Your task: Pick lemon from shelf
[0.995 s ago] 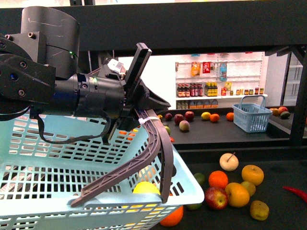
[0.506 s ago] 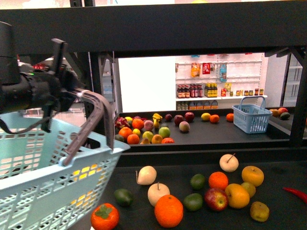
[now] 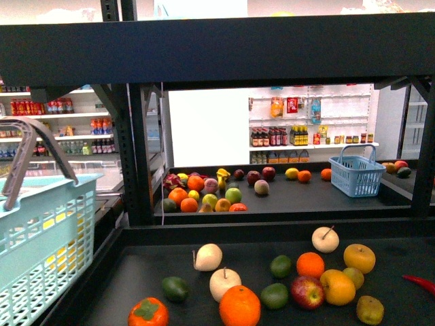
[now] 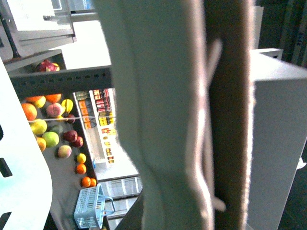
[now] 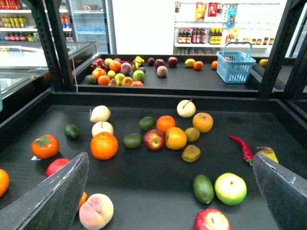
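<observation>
The shelf (image 3: 272, 219) fills the scene: black uprights and beams over flat dark decks strewn with fruit, the near deck closest to the front camera and a second deck behind it. At the far left of the front view a pale mint basket (image 3: 41, 258) hangs beside the near deck, its brown-grey handle (image 3: 15, 170) raised above the rim. In the left wrist view that handle sits pressed between the dark fingers of the left gripper (image 4: 225, 120), which is clamped on it. The right gripper (image 5: 169, 158) hovers above the near deck with its two dark fingers spread wide and nothing between them. Bright yellow shows through the slots of the basket's wall, which fits the lemon (image 3: 60, 252); its outline is hidden. A small blue basket (image 3: 355, 175) stands on the rear deck. A large orange (image 3: 239, 305) lies at the near deck's front.
</observation>
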### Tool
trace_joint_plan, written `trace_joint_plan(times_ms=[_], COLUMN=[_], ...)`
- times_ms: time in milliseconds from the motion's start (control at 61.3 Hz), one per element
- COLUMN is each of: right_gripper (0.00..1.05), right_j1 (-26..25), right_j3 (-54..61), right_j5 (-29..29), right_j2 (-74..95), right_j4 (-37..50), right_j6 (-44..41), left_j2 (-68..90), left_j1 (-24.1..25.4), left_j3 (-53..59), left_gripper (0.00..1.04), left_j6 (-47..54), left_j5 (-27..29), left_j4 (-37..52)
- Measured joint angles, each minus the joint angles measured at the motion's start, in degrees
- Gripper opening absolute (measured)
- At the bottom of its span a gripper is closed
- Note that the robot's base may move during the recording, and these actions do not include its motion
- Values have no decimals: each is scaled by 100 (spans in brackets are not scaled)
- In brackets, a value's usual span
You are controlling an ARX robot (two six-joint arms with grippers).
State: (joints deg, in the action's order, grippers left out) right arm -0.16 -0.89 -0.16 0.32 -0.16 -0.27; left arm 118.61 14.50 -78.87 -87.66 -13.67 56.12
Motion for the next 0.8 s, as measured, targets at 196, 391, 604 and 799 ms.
trace_joint_plan(times_ms=[196, 391, 604, 799], right_gripper=[102, 102, 102, 102], right_j1=[0, 0, 0, 0], right_j3=[0, 0, 0, 0], right_j5=[-2, 0, 0, 0], right_j2=[0, 0, 0, 0], right_j4=[0, 0, 0, 0], right_j6=[4, 4, 4, 4], left_j2=[463, 868, 977, 778], left_j1=[566, 881, 968, 1078], left_j3=[-105, -109, 39, 267], left_gripper=[6, 6, 6, 6], left_j6=[-181, -407, -531, -542], left_j5=[-389, -682, -841, -1032], left_j4=[1003, 1700, 2033, 1899])
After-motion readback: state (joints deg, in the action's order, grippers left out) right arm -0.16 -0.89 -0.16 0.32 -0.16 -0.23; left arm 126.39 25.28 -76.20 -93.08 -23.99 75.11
